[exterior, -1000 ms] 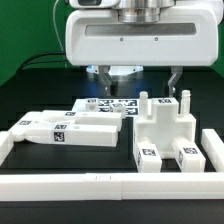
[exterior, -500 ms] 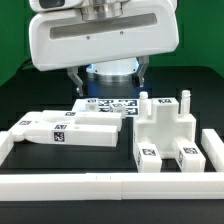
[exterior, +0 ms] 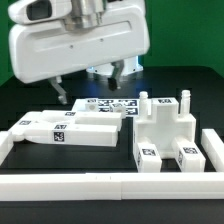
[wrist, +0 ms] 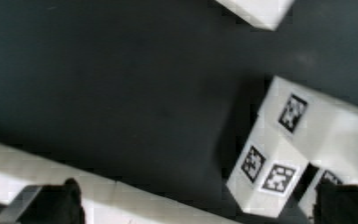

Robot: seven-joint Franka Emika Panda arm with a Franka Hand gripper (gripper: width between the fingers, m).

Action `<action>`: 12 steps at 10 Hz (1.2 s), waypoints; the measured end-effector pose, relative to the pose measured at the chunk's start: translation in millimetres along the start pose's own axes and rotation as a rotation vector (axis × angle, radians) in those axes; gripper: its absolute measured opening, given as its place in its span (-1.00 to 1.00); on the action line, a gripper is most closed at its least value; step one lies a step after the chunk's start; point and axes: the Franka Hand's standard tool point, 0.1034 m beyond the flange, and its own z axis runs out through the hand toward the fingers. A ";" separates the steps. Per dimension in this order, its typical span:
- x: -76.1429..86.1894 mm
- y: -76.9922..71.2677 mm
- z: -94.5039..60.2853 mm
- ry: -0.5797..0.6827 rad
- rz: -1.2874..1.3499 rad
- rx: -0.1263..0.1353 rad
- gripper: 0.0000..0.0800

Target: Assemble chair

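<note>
**Gripper.** The gripper (exterior: 90, 82) is being held in the air above the marker board (exterior: 105, 104), offset toward the exterior view's left. Its two dark fingers (exterior: 62, 89) are being kept wide apart. Nothing is being gripped and nothing lies between them. The housing above them is a broad, smooth white shell with rounded corners.

**Marker board.** It is being seen as a thin flat white sheet with a row of square black-and-white tags, lying on the matte black table (exterior: 205, 105).

**Chair parts.** All are white blocky plastic with small square tags.
- The chair body (exterior: 165, 132), a stepped block with upright posts and two tagged feet, is standing just in front of the marker board's end toward the exterior view's right.
- The long bars (exterior: 60, 130), flat-faced and square-edged, are lying close together just in front of the marker board's other end.
- The plain white rail (exterior: 110, 185) is lying in front of both groups, well apart from the marker board.

**Wrist view.** A chair part (wrist: 282, 150) is being shown with three tags against the dark table. Two blurred dark fingertips are being caught at the frame edge.
</note>
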 end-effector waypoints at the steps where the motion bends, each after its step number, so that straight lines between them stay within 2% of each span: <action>1: -4.0 -1.9 2.5 0.017 0.010 -0.021 0.62; 4: -5.2 -1.1 4.3 0.009 -0.023 -0.022 0.62; 5: -6.4 -2.0 8.8 -0.007 -0.152 -0.032 0.62; 6: -13.9 -8.3 17.8 -0.040 -0.282 -0.019 0.62; 8: -23.6 -20.8 29.8 -0.093 -0.395 -0.017 0.62; 12: -26.2 -17.0 29.6 -0.094 -0.382 -0.016 0.62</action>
